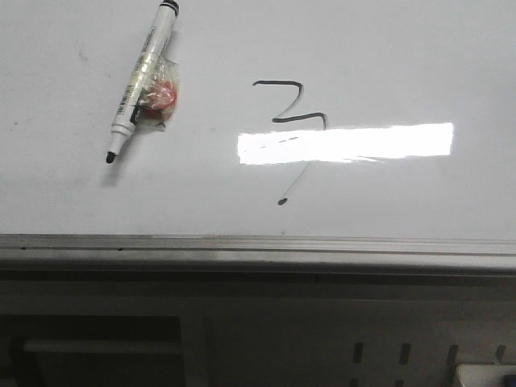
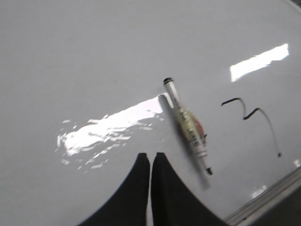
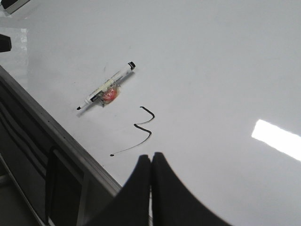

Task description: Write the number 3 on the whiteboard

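Underneath everything lies the whiteboard [image 1: 72,193], a glossy white sheet that fills most of the front view, faintly smudged, with a grey metal edge strip [image 1: 258,246] along its near side. Below that strip the front view shows a dim grey frame with a few short slots at the lower right; what it belongs to I cannot tell.

Starting at the left of the board, a white marker pen [image 1: 143,81] lies flat and uncapped, slanted, its black tip towards the near edge and its black end towards the far side. A bit of clear wrapping with something red [image 1: 161,98] inside sits against the pen's barrel on its right; what the red thing is cannot be made out.

Near the middle, well apart from the pen, is the number 3 [image 1: 290,103], a thin dark angular zigzag. A faint long tail runs from it towards the near edge and ends in a dot. A bright rectangular light reflection [image 1: 347,143] crosses the board just under the zigzag and over part of the tail.

Neither arm shows in the front view. In its wrist view the left gripper [image 2: 150,162] hangs over bare board near the pen, fingers pressed together on nothing. The right gripper [image 3: 151,162] hangs near the tail of the 3, fingers likewise closed and empty.
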Controlling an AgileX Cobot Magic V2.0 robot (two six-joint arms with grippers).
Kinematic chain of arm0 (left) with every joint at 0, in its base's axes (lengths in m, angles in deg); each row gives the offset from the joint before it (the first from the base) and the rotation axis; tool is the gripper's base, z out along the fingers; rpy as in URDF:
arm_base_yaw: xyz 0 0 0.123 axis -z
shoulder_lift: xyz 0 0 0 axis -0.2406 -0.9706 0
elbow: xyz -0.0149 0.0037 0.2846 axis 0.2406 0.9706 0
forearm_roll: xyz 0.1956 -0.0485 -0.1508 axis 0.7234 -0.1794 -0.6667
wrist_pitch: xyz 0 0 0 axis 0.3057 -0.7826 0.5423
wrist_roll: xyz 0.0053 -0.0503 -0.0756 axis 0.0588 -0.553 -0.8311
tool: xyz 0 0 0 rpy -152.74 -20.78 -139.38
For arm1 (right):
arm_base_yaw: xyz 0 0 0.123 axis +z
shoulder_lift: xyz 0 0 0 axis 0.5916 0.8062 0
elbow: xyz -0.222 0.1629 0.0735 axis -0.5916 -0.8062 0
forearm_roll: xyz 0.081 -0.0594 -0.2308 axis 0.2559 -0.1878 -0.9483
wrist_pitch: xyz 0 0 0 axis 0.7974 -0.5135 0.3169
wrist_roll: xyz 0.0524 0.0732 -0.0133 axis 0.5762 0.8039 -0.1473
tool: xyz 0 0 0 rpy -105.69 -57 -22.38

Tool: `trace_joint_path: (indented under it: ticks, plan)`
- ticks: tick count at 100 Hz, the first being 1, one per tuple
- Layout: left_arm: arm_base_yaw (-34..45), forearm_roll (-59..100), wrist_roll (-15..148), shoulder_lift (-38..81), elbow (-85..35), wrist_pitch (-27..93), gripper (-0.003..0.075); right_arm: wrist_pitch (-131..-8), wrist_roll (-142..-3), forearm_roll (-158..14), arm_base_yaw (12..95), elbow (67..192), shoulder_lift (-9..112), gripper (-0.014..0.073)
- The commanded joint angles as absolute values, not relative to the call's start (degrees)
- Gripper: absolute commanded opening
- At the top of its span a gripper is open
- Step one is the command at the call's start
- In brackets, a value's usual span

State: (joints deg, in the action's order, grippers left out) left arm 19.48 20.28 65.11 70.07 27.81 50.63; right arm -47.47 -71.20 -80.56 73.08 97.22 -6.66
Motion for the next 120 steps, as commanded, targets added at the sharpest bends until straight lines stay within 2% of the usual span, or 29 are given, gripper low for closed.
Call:
trace_joint_path:
  ticks: [1,16,39,46,120]
  plan:
    - [13.89,33.98,48.32,73.5,29.86,53.61,-0.002,-52.54,-71.04,-81.0,72.72,98.44,-5.96,-0.0064]
    - [5.35,42.91,32.69,77.71,34.6,53.17,-0.002,-52.54,-71.04,-81.0,72.72,98.44,-5.96,-0.0064]
    - [-1.4,44.11,26.55,77.83,34.46,35.33,-0.002,-52.54,-71.04,-81.0,72.72,98.44,-5.96,-0.0064]
    - [-2.29,42.86,26.4,77.88,34.46,29.94,-0.002,-52.54,-71.04,-81.0,72.72,98.44,-5.96,-0.0064]
    - [-3.52,42.34,26.4,79.33,34.46,29.67,-0.002,-52.54,-71.04,-81.0,72.72,98.44,-5.96,-0.0064]
